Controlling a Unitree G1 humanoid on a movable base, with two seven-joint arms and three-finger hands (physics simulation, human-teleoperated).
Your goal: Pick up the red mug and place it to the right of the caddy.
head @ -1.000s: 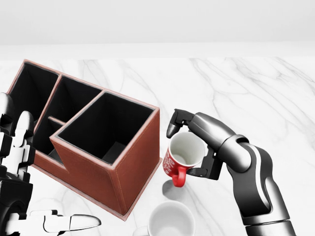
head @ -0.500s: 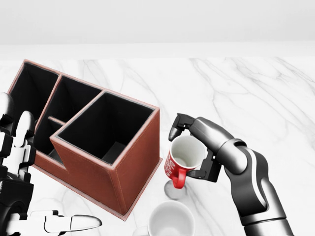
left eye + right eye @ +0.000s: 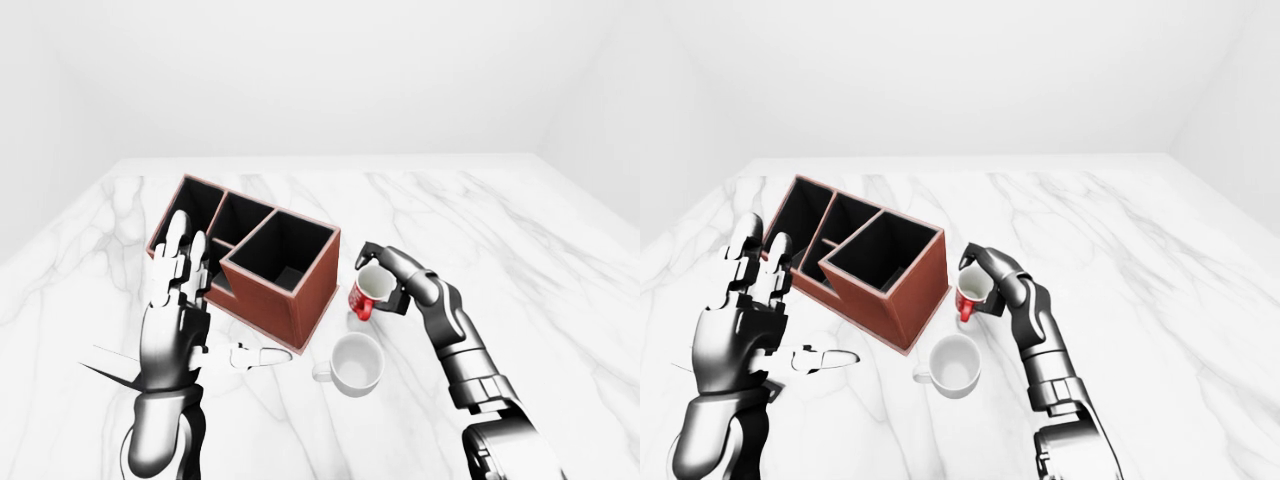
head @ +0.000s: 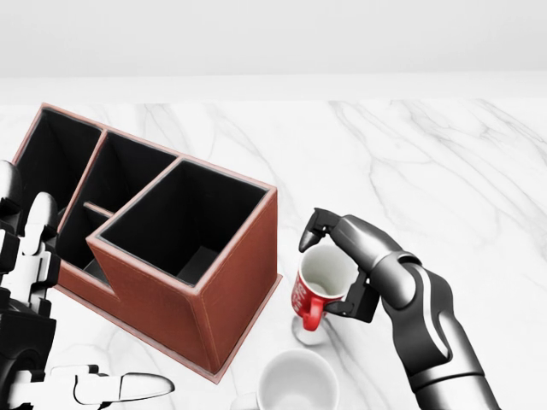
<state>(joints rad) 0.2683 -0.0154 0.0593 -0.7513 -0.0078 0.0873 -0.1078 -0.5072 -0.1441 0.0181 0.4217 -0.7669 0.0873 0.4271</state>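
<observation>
- Right hand (image 4: 342, 265) closed around the red mug (image 4: 318, 290), one finger hooked over the rim at the view's top, the others under its body; mug tilted, mouth toward the camera, handle low.
- Mug sits just right of the caddy (image 4: 184, 256) in the head view, apparently a little above the marble counter (image 4: 444, 171) (a shadow shows beneath it).
- White mug (image 4: 295, 383) stands near, toward the bottom edge.
- Left hand (image 3: 180, 300) open, fingers spread, holding nothing.
- Risks, as judged: set down while tilted, the mug may tip or roll; lowering toward the view's bottom could knock the white mug; drifting left could bump the caddy wall.
</observation>
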